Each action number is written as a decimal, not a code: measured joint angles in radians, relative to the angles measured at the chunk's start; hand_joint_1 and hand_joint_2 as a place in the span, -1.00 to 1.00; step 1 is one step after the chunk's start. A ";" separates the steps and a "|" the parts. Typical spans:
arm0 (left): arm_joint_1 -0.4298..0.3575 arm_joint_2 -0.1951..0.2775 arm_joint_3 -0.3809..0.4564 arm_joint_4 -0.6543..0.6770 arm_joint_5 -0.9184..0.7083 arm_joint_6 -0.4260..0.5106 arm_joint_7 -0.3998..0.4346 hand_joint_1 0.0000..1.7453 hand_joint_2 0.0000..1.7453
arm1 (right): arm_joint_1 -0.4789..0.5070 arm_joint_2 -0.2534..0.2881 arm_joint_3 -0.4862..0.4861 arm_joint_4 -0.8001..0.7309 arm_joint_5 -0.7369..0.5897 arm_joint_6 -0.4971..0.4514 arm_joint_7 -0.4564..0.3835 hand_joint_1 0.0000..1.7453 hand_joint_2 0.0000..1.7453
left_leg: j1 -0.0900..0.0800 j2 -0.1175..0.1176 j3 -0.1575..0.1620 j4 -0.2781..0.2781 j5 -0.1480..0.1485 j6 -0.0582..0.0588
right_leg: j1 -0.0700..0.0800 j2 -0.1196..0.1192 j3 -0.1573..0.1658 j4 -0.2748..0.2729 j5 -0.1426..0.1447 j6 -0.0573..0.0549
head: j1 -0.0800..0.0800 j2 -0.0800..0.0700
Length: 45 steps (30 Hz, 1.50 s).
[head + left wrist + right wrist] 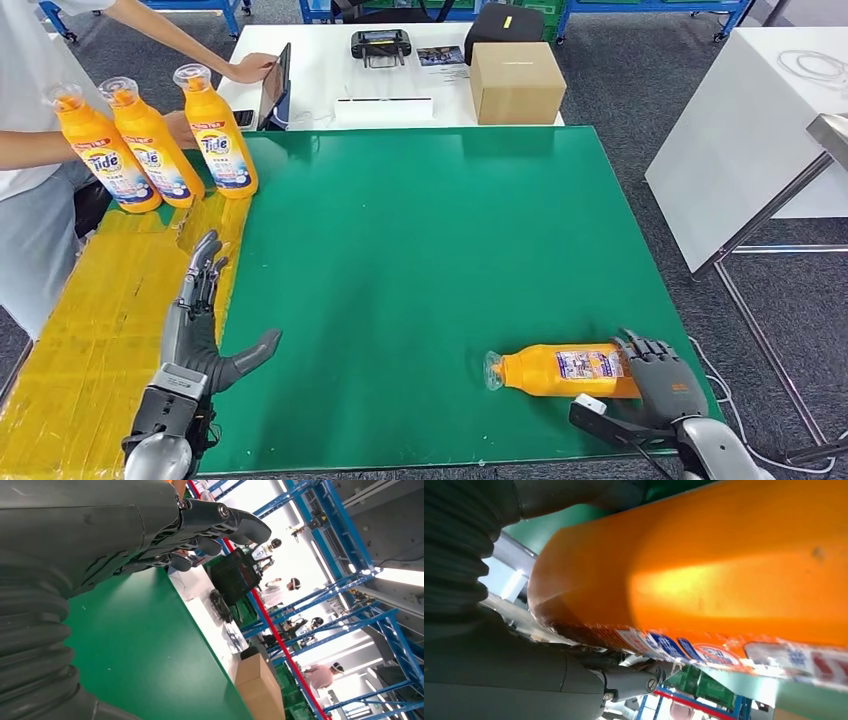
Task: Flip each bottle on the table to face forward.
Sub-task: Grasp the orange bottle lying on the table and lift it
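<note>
head view: a green desk [420, 260] with a yellow taped strip [90, 320] along its left side. three orange bottles [150, 150] stand upright at the far left corner, just beside one another, labels toward the camera. a person's hand [250, 68] reaches to a tablet [278, 85] on the white desk [320, 70] behind, where a cardboard box [516, 82] also sits. a fourth orange bottle [560, 370] lies on its side near the front right edge, clear cap pointing left. the right robot hand [655, 375] wraps the bottle's base end, fingers curled over it. the left robot hand [205, 320] hovers above the border of green and yellow, fingers stretched forward, thumb out to the side, holding nothing.

left wrist view: the left robot hand [150, 535] spreads above the green desk [145, 650], nothing between the fingers; the cardboard box [260, 685] and blue racks [350, 595] lie beyond.

right wrist view: the lying bottle [724, 570] sits close against the right robot hand [524, 670], its label edge toward the fingers.
</note>
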 joint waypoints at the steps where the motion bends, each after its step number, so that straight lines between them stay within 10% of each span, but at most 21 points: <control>1: 0.000 0.000 0.000 0.000 0.000 0.000 0.000 -1.00 1.00 | -0.002 0.002 0.002 0.004 0.004 -0.014 0.000 1.00 1.00 | 0.000 0.000 0.000 0.000 0.000 0.000 | 0.000 0.000 0.002 0.000 0.000 0.000 | 0.000 0.000; 19: -0.014 -0.008 -0.043 0.000 -0.071 -0.039 0.039 -1.00 1.00 | -0.029 0.140 0.003 -0.003 0.104 -0.196 -0.018 1.00 1.00 | 0.000 0.004 -0.004 0.000 0.001 0.000 | 0.000 0.001 0.005 0.000 0.001 0.000 | 0.000 0.000; 27: -0.028 -0.006 -0.122 0.024 0.055 -0.202 0.090 -1.00 1.00 | -0.046 0.302 -0.040 -0.074 -0.365 -0.335 -0.302 1.00 1.00 | 0.000 0.004 -0.007 0.000 0.001 0.000 | 0.000 0.001 0.003 0.000 0.001 0.000 | 0.000 0.000; 34: -0.049 -0.003 -0.202 0.063 0.086 -0.222 0.103 -1.00 1.00 | -0.052 0.410 -0.043 -0.094 -0.550 -0.327 -0.377 1.00 1.00 | 0.000 0.004 -0.008 0.000 0.001 0.000 | 0.000 0.001 0.002 0.001 0.001 0.000 | 0.000 0.000; 45: -0.091 0.010 -0.265 0.100 0.129 -0.252 0.117 -1.00 1.00 | -0.084 0.511 -0.037 -0.080 -0.873 -0.115 -0.465 1.00 1.00 | 0.000 0.004 -0.008 0.000 0.001 0.000 | 0.000 0.001 0.002 0.001 0.001 0.000 | 0.000 0.000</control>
